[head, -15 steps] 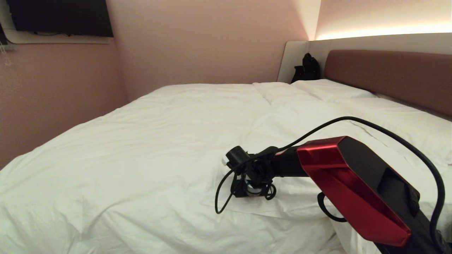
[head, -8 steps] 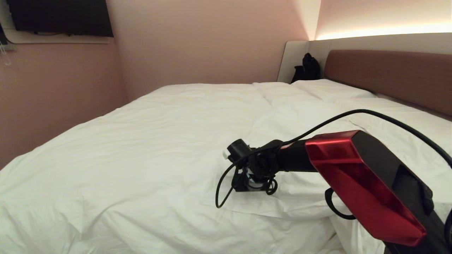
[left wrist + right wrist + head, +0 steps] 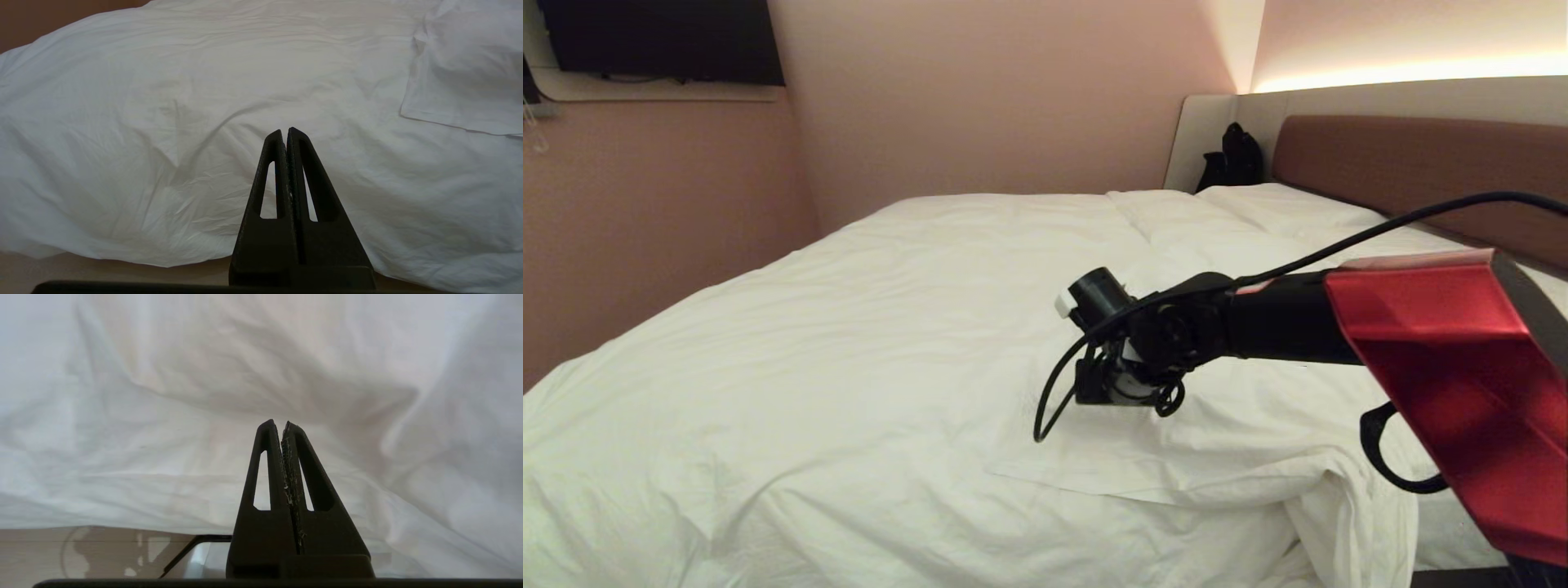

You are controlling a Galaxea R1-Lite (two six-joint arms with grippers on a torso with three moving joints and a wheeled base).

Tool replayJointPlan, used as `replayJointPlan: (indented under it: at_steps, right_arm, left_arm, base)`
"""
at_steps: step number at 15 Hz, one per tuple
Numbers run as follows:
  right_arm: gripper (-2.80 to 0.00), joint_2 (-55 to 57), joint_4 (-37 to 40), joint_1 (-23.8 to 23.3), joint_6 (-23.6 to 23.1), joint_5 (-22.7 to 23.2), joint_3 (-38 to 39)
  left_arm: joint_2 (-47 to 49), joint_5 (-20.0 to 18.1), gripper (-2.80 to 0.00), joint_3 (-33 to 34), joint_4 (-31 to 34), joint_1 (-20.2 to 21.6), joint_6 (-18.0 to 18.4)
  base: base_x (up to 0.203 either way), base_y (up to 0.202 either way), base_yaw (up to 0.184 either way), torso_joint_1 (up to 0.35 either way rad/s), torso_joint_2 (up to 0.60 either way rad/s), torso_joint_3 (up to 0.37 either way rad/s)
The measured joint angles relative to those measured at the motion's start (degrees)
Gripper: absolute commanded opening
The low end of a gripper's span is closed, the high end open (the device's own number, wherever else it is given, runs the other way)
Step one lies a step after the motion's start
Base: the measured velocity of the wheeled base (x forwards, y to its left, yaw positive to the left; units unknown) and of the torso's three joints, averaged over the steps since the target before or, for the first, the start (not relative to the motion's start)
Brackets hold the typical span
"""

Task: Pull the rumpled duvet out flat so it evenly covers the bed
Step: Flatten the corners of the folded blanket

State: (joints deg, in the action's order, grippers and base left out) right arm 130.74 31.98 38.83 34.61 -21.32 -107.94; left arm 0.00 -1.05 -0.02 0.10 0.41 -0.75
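The duvet [image 3: 890, 343] is spread across the bed [image 3: 1429, 175], filling the frame's centre and left, with a folded-back corner [image 3: 1176, 465] at lower right. The right gripper [image 3: 1115, 384], fingers clenched and empty, is held just above that corner, so it is judged nearer. The left gripper [image 3: 288, 136], fingers pressed together on nothing, is parked off the bed's near edge.

- Dark wall-mounted screen [image 3: 662, 41], far left, high on the pink wall [image 3: 980, 90].
- Black bag [image 3: 1232, 157], far corner, leaning against the pale panel.
- Two white pillows [image 3: 1290, 208], far right.
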Motion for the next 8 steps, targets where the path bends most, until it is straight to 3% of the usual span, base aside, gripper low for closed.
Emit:
replayJointPlan:
  at_steps: [8]
  right_arm:
    - [-2.8,-3.9,-0.8,0.9,-2.7,0.0,1.2]
  left_arm:
    - [0.0,0.0,-2.8,0.0,0.0,0.0,0.0]
  base:
    - [0.0,0.0,0.0,0.0,0.0,0.0]
